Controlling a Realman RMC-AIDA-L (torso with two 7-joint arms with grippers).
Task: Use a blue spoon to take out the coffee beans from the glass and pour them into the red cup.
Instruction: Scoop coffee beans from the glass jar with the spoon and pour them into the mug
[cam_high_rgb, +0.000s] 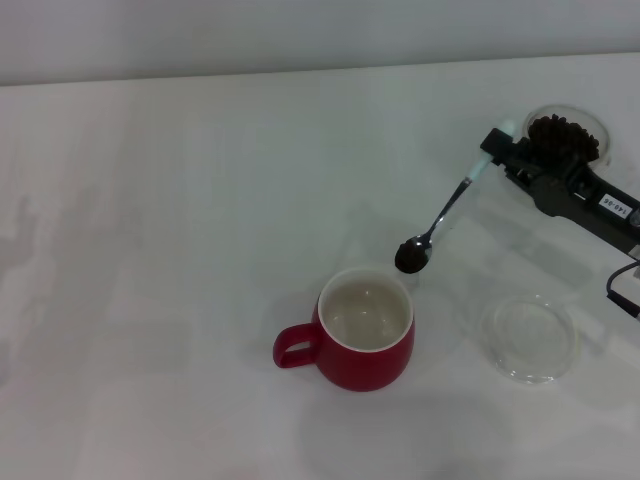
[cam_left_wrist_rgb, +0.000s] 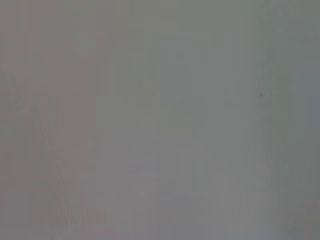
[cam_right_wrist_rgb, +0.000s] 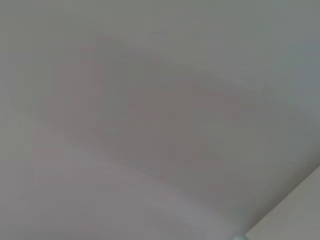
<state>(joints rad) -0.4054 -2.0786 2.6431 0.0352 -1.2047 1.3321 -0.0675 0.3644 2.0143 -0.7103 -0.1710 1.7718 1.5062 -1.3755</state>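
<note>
Red cup (cam_high_rgb: 366, 334), glossy rounded ceramic with a loop handle and white inside, is sitting nearest on the matte white table (cam_high_rgb: 180, 250). Right gripper (cam_high_rgb: 492, 152) jaws are clamping the pale handle of the blue spoon (cam_high_rgb: 441, 220); its metal bowl, loaded with dark coffee beans (cam_high_rgb: 411, 256), is hanging below the jaws, just beyond the cup's rim. Behind the jaws the clear glass (cam_high_rgb: 566, 135) is holding more beans. A flat clear dish (cam_high_rgb: 528, 337) is lying beside the cup. Left gripper is out of view.
</note>
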